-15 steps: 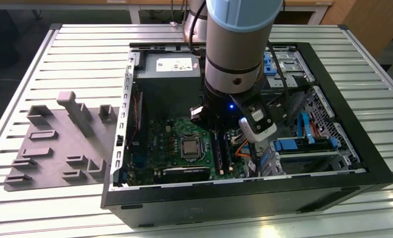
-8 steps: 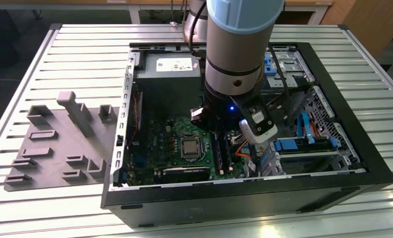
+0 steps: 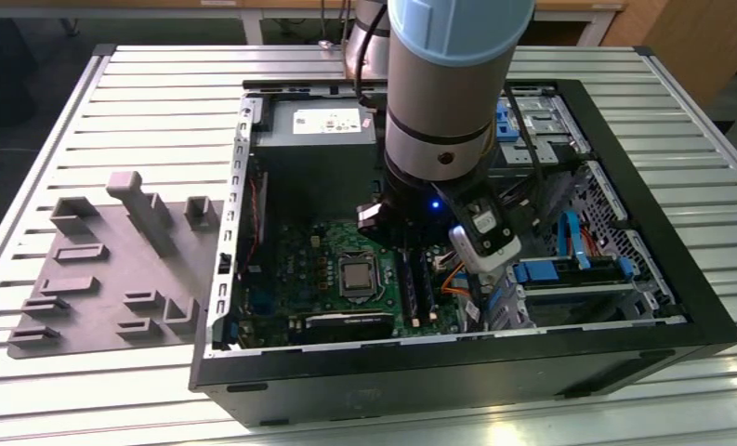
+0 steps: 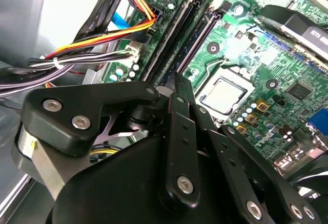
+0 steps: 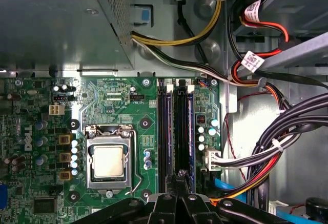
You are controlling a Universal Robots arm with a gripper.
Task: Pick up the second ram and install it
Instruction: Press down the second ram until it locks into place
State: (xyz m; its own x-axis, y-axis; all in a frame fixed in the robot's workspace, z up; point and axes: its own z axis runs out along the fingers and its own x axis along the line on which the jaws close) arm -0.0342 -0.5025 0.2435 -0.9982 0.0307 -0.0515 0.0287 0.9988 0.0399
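Open black steel computer case (image 3: 665, 307): laid flat on slatted aluminium table (image 3: 157, 111). Green motherboard (image 3: 296, 279) is held inside it; grey power-supply box (image 3: 313, 125) is set behind the motherboard; grey plastic fixture tray (image 3: 96, 279) is placed at the case's exterior-view left.

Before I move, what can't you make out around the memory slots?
- First wrist view: the tool covers the near ends of the memory slots, so I cannot tell whether the second ram is seated.
- Second wrist view: the tool's body blocks the opposite ends and any latches there.
- Exterior view: the arm hides where the tool meets the slots.
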